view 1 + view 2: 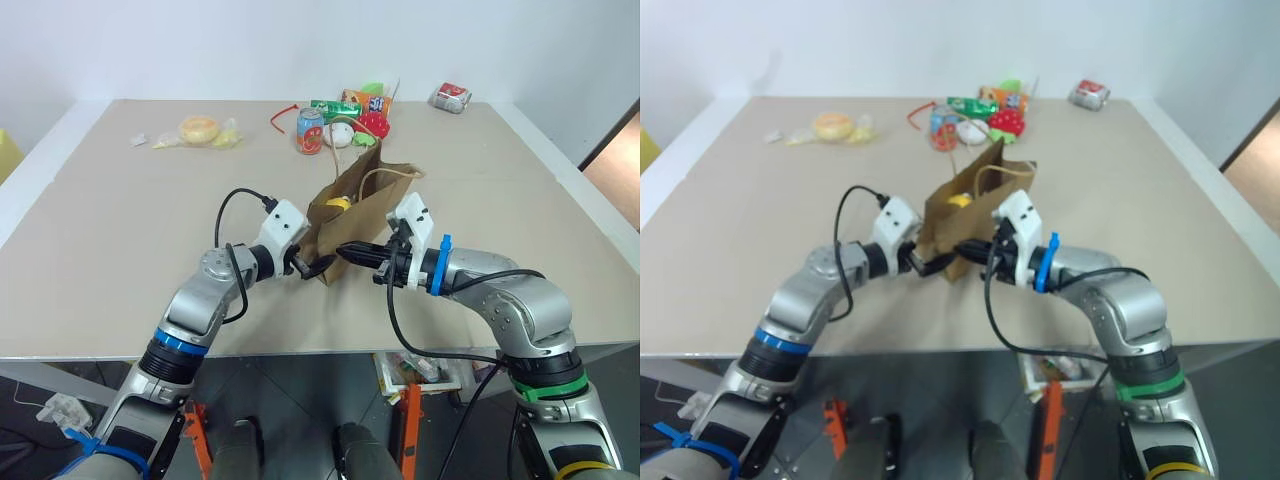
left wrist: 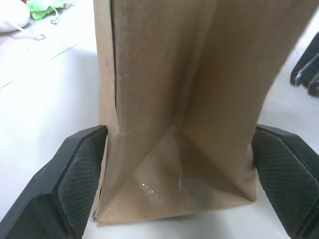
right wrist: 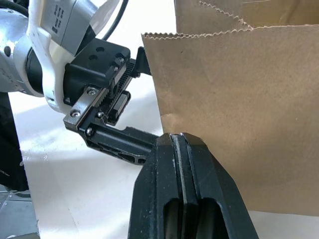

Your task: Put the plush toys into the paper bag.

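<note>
The brown paper bag (image 1: 368, 215) stands upright in the middle of the table, its mouth open and a loop handle up. A yellow plush toy (image 1: 340, 203) peeks out of the mouth. My left gripper (image 1: 318, 266) is open at the bag's near narrow end. In the left wrist view its two fingers (image 2: 75, 184) stand on either side of the bag's folded base (image 2: 174, 164) with small gaps. My right gripper (image 3: 177, 139) is shut with nothing in it, its tips against the lower part of the bag's wide side (image 3: 239, 124).
Behind the bag lies a heap: a drink can (image 1: 310, 131), a small white round toy (image 1: 340, 134), a red strawberry toy (image 1: 373, 124) and an orange packet (image 1: 368, 101). A yellow item in plastic (image 1: 200, 130) lies far left, a crushed can (image 1: 451, 97) far right.
</note>
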Robot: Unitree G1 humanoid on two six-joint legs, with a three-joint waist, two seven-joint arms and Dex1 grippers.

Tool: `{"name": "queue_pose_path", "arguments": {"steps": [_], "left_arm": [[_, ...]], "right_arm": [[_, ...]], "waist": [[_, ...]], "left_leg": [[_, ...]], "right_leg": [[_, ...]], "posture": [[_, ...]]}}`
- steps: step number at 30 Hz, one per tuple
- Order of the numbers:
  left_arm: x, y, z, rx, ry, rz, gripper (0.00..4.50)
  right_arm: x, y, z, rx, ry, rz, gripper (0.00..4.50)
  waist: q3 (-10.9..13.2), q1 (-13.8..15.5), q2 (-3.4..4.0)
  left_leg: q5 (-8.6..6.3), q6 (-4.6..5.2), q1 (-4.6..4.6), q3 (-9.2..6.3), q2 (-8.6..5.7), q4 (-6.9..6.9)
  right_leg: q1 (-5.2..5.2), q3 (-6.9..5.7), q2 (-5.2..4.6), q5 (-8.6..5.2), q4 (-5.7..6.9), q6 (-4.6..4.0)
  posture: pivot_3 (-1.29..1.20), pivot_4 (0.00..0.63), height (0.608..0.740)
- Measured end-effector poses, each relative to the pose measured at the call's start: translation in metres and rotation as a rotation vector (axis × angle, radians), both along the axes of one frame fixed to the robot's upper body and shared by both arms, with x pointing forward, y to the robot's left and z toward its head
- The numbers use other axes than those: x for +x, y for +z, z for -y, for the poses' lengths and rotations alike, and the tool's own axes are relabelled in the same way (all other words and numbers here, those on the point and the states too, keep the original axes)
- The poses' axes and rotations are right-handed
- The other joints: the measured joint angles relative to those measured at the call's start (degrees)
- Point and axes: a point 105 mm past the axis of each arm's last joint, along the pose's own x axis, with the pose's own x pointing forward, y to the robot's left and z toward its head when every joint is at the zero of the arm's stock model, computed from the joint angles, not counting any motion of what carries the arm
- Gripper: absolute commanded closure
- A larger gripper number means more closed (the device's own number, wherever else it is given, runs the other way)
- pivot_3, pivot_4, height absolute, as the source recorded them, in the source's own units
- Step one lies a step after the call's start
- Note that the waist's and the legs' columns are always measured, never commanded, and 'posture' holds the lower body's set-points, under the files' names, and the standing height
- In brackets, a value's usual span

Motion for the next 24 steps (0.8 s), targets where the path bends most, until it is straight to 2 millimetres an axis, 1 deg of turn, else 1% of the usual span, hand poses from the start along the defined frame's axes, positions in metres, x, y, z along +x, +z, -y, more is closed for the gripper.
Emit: {"name": "queue_pose_path", "arguments": {"steps": [1, 2, 3, 4, 6, 7, 8, 9, 10, 11, 15, 18, 23, 24], "left_arm": [[0.0, 0.001, 0.002, -0.004, -0.001, -0.001, 0.52], [0.0, 0.002, 0.003, -0.009, -0.002, 0.001, 0.83], [0.001, 0.005, 0.006, -0.02, -0.001, 0.006, 1.44], [0.001, 0.007, 0.008, -0.024, 0.0, 0.011, 1.69], [0.003, 0.01, 0.009, -0.026, 0.001, 0.018, 2.58], [0.003, 0.011, 0.009, -0.026, 0.001, 0.02, 2.8], [0.003, 0.011, 0.008, -0.027, 0.003, 0.022, 3.41], [0.004, 0.012, 0.008, -0.027, 0.003, 0.023, 3.51], [0.005, 0.011, 0.007, -0.027, 0.008, 0.02, 3.82], [0.005, 0.011, 0.005, -0.023, 0.011, 0.019, 4.47], [0.006, 0.011, 0.0, -0.006, 0.013, 0.025, 4.47], [0.008, 0.01, -0.008, 0.012, 0.003, 0.034, 4.47], [0.007, 0.01, -0.036, 0.004, -0.034, 0.056, 4.47], [0.004, 0.009, -0.043, -0.005, -0.068, 0.059, 4.47]], "right_arm": [[0.0, -0.001, 0.0, 0.0, -0.001, -0.002, 4.5], [0.0, -0.001, 0.0, 0.0, -0.002, -0.003, 4.5], [-0.001, -0.001, 0.0, 0.001, -0.001, -0.003, 4.5], [-0.002, -0.001, 0.0, 0.002, 0.001, -0.002, 4.5], [-0.003, -0.001, 0.0, 0.003, 0.002, -0.002, 4.5], [-0.004, -0.001, 0.0, 0.003, 0.002, -0.001, 4.5], [-0.004, -0.002, -0.001, 0.003, 0.003, -0.002, 4.5], [-0.004, -0.002, -0.001, 0.003, 0.004, -0.002, 4.5], [-0.004, -0.002, 0.0, 0.003, 0.003, -0.004, 4.5], [-0.004, -0.003, 0.0, 0.003, 0.001, -0.008, 4.5], [-0.005, -0.004, 0.0, 0.002, 0.0, -0.012, 4.5], [-0.005, -0.002, 0.006, 0.0, -0.012, -0.011, 4.5], [-0.01, 0.0, 0.045, -0.037, -0.088, -0.013, 4.5], [-0.015, -0.002, 0.057, -0.051, -0.099, -0.027, 4.5]], "waist": [[0.0, 0.0, 0.0], [0.0, 0.0, 0.0], [0.0, 0.0, 0.0], [0.0, 0.0, 0.0], [0.0, 0.0, 0.0], [0.0, 0.0, 0.0], [0.0, 0.0, 0.0], [0.0, 0.0, 0.0], [0.0, 0.0, 0.0], [0.0, 0.0, 0.0], [0.0, 0.0, 0.0], [0.0, 0.0, 0.0], [0.0, 0.0, 0.0], [0.0, 0.0, 0.0]], "left_leg": [[0.0, 0.0, 0.0, 0.0, 0.0, 0.0], [0.0, 0.0, 0.0, 0.0, 0.0, 0.0], [0.0, 0.0, 0.0, 0.0, 0.0, 0.0], [0.0, 0.0, 0.0, 0.0, 0.0, 0.0], [0.0, 0.0, 0.0, 0.0, 0.0, 0.0], [0.0, 0.0, 0.0, 0.0, 0.0, 0.0], [0.0, 0.0, 0.0, 0.0, 0.0, 0.0], [0.0, 0.0, 0.0, 0.0, 0.0, 0.0], [0.0, 0.0, 0.0, 0.0, 0.0, 0.0], [0.0, 0.0, 0.0, 0.0, 0.0, 0.0], [0.0, 0.0, 0.0, 0.0, 0.0, 0.0], [0.0, 0.0, 0.0, 0.0, 0.0, 0.0], [0.0, -0.01, 0.0, 0.04, 0.0, -0.03], [0.0, -0.01, 0.0, 0.04, 0.0, -0.05]], "right_leg": [[0.0, 0.0, 0.0, 0.0, 0.0, 0.0], [0.0, 0.0, 0.0, 0.0, 0.0, 0.0], [0.0, 0.0, 0.0, 0.01, 0.0, 0.01], [0.0, 0.0, 0.0, 0.01, 0.0, 0.02], [0.0, 0.0, 0.0, 0.01, 0.0, 0.02], [0.0, 0.0, 0.01, 0.01, 0.0, 0.02], [0.0, 0.01, 0.01, 0.01, 0.0, 0.02], [0.0, 0.01, 0.01, 0.01, 0.0, 0.02], [0.0, 0.01, 0.0, 0.01, 0.0, 0.02], [0.0, 0.01, 0.0, 0.01, 0.0, 0.02], [-0.01, 0.01, 0.01, 0.01, 0.0, 0.02], [-0.01, 0.01, 0.0, 0.01, 0.0, 0.01], [-0.01, 0.02, -0.03, -0.06, -0.01, -0.04], [-0.02, 0.02, -0.03, -0.08, -0.01, -0.06]], "posture": [[0.0, 0.15, 0.74], [0.0, 0.15, 0.74], [0.0, 0.15, 0.74], [0.0, 0.15, 0.74], [0.0, 0.15, 0.74], [0.0, 0.15, 0.74], [0.0, 0.15, 0.74], [0.0, 0.15, 0.74], [0.0, 0.15, 0.74], [0.0, 0.15, 0.74], [0.0, 0.15, 0.74], [0.0, 0.15, 0.74], [0.0, 0.15, 0.74], [0.0, 0.15, 0.74]]}}
